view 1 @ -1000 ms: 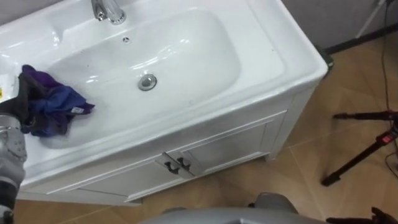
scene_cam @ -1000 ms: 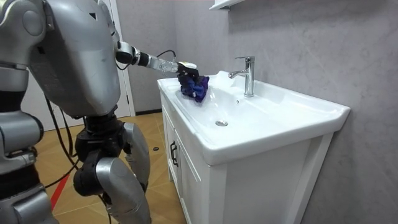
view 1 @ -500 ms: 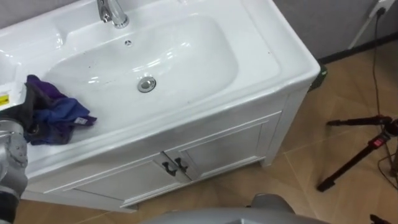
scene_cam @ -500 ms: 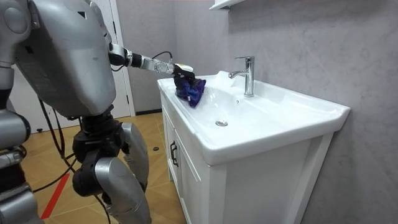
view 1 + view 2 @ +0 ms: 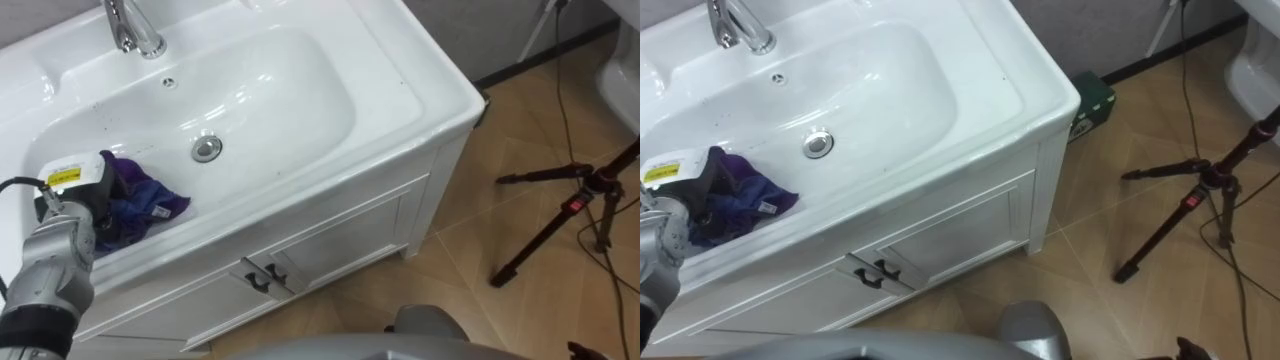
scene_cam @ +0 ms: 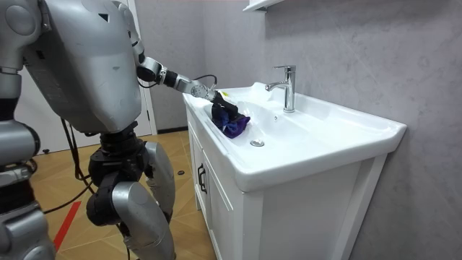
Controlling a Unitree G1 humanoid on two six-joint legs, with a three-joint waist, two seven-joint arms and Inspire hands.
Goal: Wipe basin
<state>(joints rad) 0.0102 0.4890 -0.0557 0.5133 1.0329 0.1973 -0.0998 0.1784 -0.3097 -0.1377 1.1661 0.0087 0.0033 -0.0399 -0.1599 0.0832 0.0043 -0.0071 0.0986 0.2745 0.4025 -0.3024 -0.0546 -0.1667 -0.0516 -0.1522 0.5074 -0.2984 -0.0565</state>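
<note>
While the robot stands before the white cabinet [image 5: 330, 235] with its left arm stretched over the sink, its left hand [image 5: 85, 200] is clenched round a crumpled purple and blue cloth [image 5: 140, 205]. The fingers are curled into the bundle. The cloth lies inside the white ceramic basin [image 5: 300, 90], at the left end of the bowl, pressed against the near wall and touching the bottom. It sits to the left of the round metal drain [image 5: 206, 148] and well short of the chrome faucet [image 5: 130, 25] on the far rim.

As a judgement, the wiping looks to be in its early or middle part. The cloth is down on the surface and held ready to sweep, but it covers just one corner of the bowl. The middle round the drain, the right half, the far wall under the faucet and the flat rim all look yet to be wiped. A few small dark specks show on the rim.

A black tripod [image 5: 570, 205] stands on the wooden floor to the right, well apart from the sink.
</note>
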